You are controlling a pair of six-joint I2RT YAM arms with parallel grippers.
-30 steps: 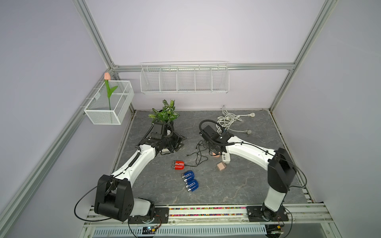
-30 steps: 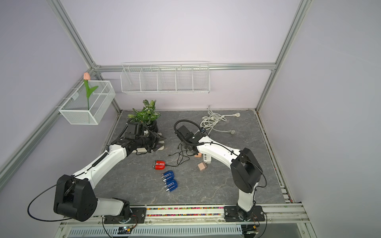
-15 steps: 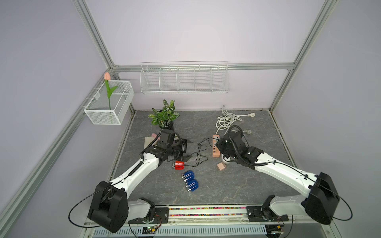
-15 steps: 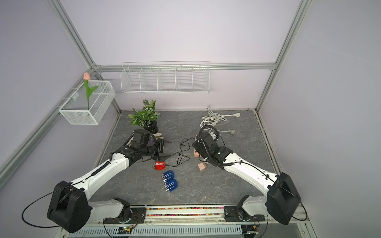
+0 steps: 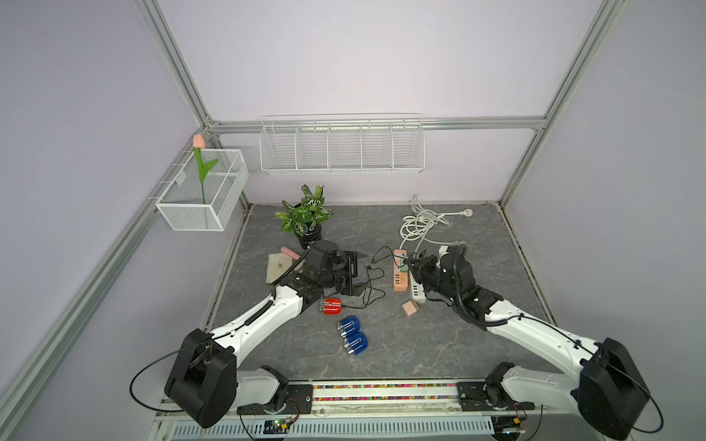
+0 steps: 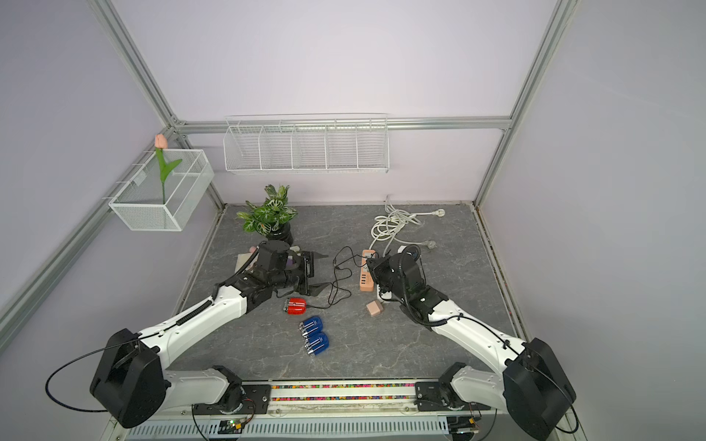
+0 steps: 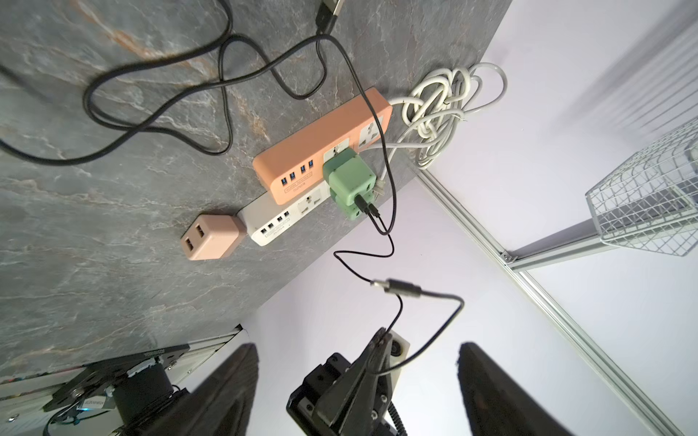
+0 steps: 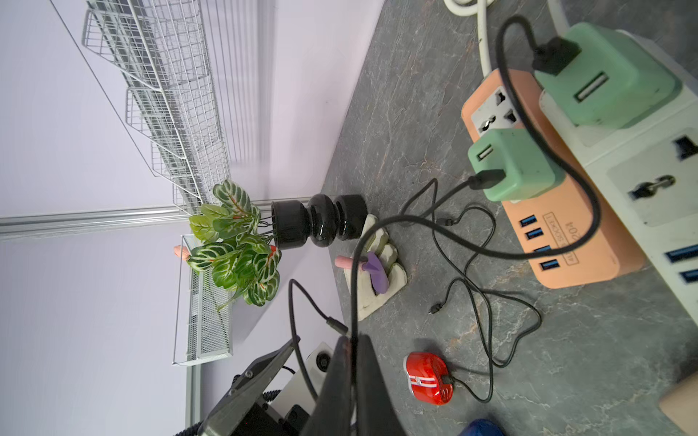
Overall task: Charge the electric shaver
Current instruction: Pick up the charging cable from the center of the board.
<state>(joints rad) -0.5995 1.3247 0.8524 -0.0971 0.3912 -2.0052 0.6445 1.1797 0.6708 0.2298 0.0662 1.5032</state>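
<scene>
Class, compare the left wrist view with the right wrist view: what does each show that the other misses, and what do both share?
Left wrist only: the knotted white cord bundle.
Right wrist only: the red shaver and the potted plant.
Both: the orange power strip, the green adapters plugged in, and the right end effector shut on the black cable.

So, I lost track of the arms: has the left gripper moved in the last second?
Yes. The left gripper has moved away from the potted plant, toward the orange power strip.
</scene>
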